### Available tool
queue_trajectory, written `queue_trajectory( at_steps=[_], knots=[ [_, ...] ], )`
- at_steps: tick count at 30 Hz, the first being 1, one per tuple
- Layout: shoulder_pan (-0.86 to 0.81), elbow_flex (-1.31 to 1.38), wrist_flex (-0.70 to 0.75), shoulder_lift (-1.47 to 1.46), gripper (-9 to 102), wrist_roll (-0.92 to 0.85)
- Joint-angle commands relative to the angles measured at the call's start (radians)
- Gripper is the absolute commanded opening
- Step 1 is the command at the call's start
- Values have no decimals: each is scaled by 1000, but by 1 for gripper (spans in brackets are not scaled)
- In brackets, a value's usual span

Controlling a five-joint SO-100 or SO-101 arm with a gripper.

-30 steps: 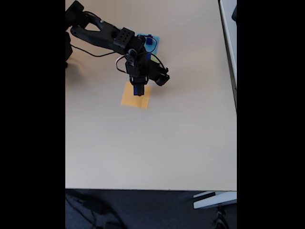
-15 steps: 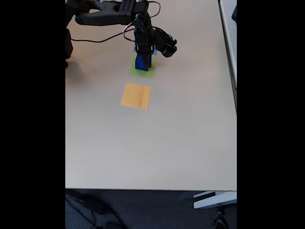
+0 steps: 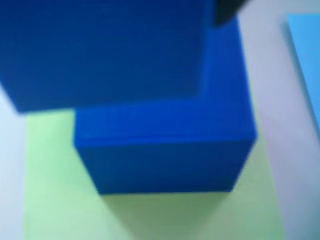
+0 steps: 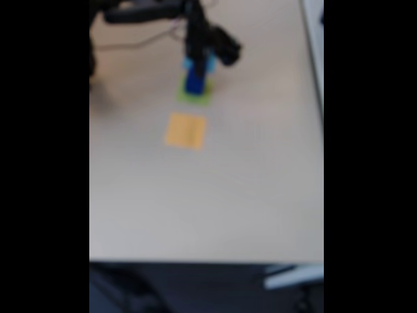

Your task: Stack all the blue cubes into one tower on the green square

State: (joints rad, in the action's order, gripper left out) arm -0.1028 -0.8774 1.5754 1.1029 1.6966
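- In the wrist view we see 2 blue cubes: a lower blue cube point(image 3: 165, 150) standing on the green square point(image 3: 55, 190), and an upper blue cube point(image 3: 105, 50) close to the lens, overlapping the lower one's top from the upper left.
- We cannot tell from the wrist view whether the upper cube rests on the lower cube or hangs just above it; both are blurred.
- The upper cube sits off-centre: the lower cube's top face stays exposed along its right and near edges.
- The green square extends past the lower cube on the left, the near side and a narrow strip on the right.
- In the fixed view the blue cubes point(image 4: 194, 79) read as 1 blurred upright blue column on the green square point(image 4: 193, 96), near the top of the table point(image 4: 208, 202).
- The gripper point(image 4: 195, 64) stands directly over the column, pointing down. We cannot tell how far its jaws are apart or whether they hold the upper cube.
- A dark part shows at the top right corner of the wrist view, beside the upper cube.
- A light-blue patch point(image 3: 307, 60) lies at the right edge of the wrist view, apart from the green square.
- An orange patch point(image 4: 186, 131) lies below the green square in the fixed view, apart from it.
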Motion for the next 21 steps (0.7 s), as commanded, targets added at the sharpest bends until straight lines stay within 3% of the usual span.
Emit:
queue_trajectory(
  at_steps=[1, 21],
  knots=[
    [15, 8, -5, 89, 14, 20],
    [51, 18, -31, 0, 13, 8]
  ],
)
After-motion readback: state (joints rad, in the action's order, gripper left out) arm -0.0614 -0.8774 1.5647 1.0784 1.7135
